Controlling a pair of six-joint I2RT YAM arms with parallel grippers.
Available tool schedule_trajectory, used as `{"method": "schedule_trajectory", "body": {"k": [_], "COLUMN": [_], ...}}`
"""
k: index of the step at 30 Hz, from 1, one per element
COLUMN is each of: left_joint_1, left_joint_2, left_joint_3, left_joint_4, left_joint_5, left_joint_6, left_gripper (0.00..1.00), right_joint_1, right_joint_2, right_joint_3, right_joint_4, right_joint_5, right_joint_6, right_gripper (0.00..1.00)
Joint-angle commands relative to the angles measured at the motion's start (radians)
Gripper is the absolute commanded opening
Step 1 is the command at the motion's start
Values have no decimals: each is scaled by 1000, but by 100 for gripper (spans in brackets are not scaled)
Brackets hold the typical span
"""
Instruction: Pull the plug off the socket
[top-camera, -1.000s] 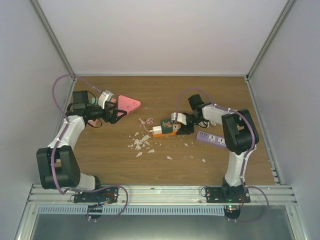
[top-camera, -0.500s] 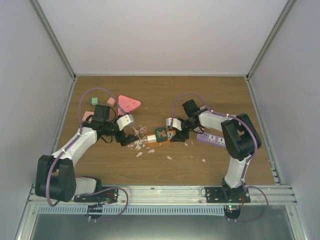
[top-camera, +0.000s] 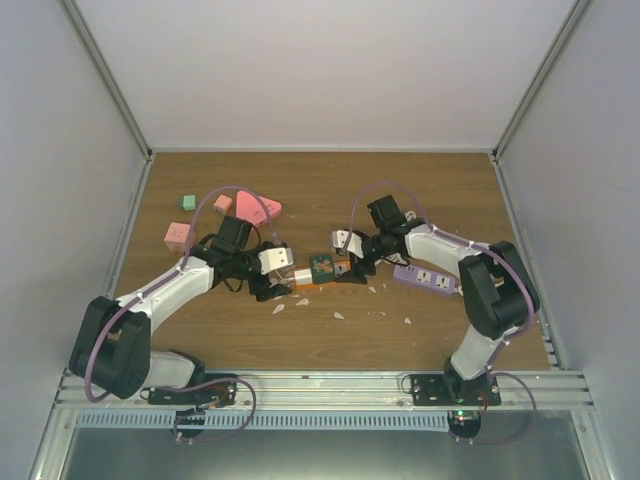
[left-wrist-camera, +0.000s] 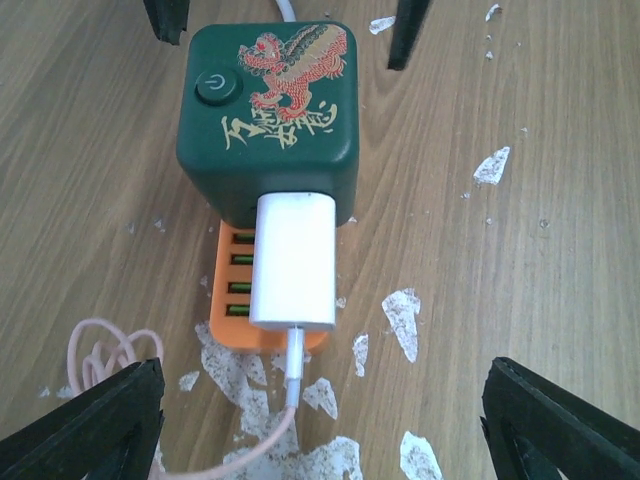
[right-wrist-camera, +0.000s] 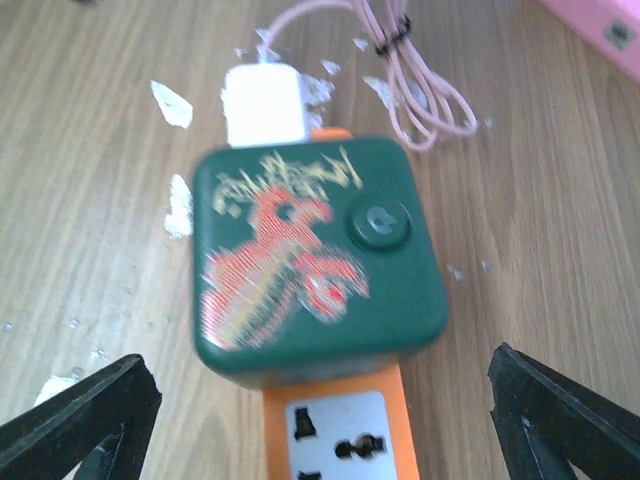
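1. While your left arm (top-camera: 175, 285) stretches low across the wooden table (top-camera: 430, 190) with its wrist tilted down, the left gripper (left-wrist-camera: 320, 372) points at the white charger plug (left-wrist-camera: 292, 262). Its fingers (left-wrist-camera: 95, 430) are spread wide and hold nothing.
2. The plug lies just ahead of those fingertips, centred on the gap, and neither one touches it. Its pink cable (left-wrist-camera: 100, 350) coils beside the finger at the left of the wrist view.
3. The plug's far end meets the side of a green cube adapter (left-wrist-camera: 270, 110) printed with a red dragon. The plug's body lies over the USB ports of the orange socket block (left-wrist-camera: 232, 290).
4. Your right arm (top-camera: 440, 245) comes in from the opposite side, forearm low and bent inward. The right gripper (right-wrist-camera: 322, 362) is also spread wide and grips nothing.
5. From that wrist, the cube sits just ahead of the gap, clear of both fingers (right-wrist-camera: 85, 420). The orange block runs out beneath it toward the camera, and the plug lies beyond the cube.
6. The two grippers face each other across the block. The right fingertips stand on either side of the cube's nearer edge.
7. White paper flecks (left-wrist-camera: 402, 320) lie around the left gripper. A purple power strip (top-camera: 425, 277) lies behind the right gripper.
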Motion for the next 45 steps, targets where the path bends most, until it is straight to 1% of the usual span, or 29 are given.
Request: {"method": "schedule_trajectory", "body": {"k": [1,6,10,14,20,24,30,34,45], "left_joint_1": [-36,-61,-85,-105,-107,-107,-108,-107,-107], "left_joint_2": [32,69,106,131,148,151,158,160,160], "left_joint_3": [22,19,16,11,-8,-18,-23,-33,-43], "left_joint_4": [98,170,208,231,260,269,268,275,283], "left_joint_5": [-25,-28,-27,-38,-39,-36,-37,-35,-36], "left_joint_6": [1,-32,-56,-67,-72,-77,-83,-94,-94], "left_gripper": [86,84,80,74,65,59,53,49,36], "right_joint_1": [50,95,120,128,128,129,128,128,127], "right_joint_2": [-58,-19,19,44,79,91,103,103,100], "right_joint_3": [-20,25,39,51,60,62,64,52,33], "right_joint_4": [41,32,44,44,42,50,48,58,78], "right_joint_5": [-53,-36,-14,-6,-6,-2,1,14,30], "right_joint_6": [0,7,14,20,28,37,40,38,41], "right_gripper": [92,92,91,87,84,79,71,69,52]}}
